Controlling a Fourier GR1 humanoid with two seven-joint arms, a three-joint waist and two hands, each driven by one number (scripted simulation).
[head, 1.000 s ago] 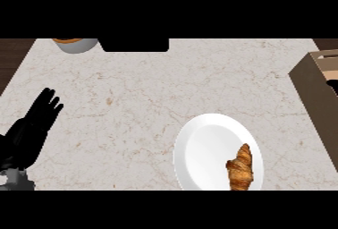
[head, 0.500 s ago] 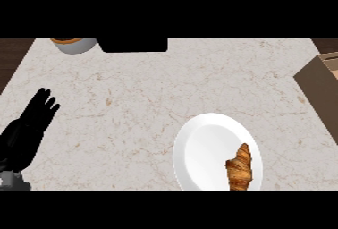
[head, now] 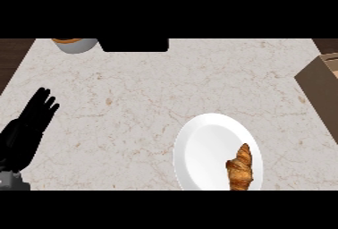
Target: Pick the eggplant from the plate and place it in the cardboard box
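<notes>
Plainly, the croissant [head: 239,169] lies near-to-far on the plate [head: 204,147].

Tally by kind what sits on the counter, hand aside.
Plate: 1
Croissant: 1
Cardboard box: 1
Grey pot: 1
Black shape, kind unclear: 1
Total: 5

Front right on the surface [head: 165,89]: plate [head: 204,152], croissant [head: 240,169] on its right part. Behind it, at right edge: cardboard box [head: 322,82]. Far left corner: bowl [head: 74,44]. Left edge: left robot hand [head: 26,132].
</notes>
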